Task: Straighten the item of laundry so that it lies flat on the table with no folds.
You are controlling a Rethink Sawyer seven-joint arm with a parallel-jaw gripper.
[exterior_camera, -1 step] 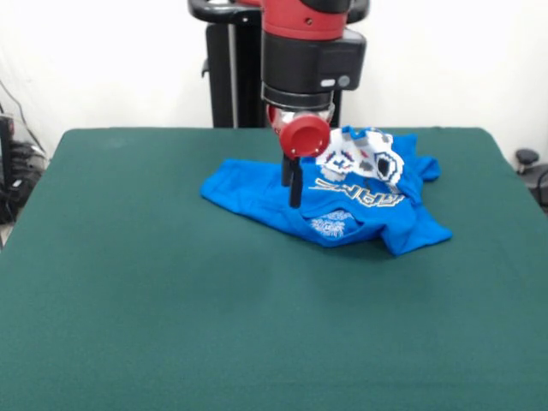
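White wall stands behind a big green table [128, 282]. On the far middle of the table lies the blue shirt [257, 193], bunched and folded, stretched left to right. The gripper [294, 184] points down onto the shirt's middle. Most of the heap lies to its right in the picture. Its jaws stand wide open.
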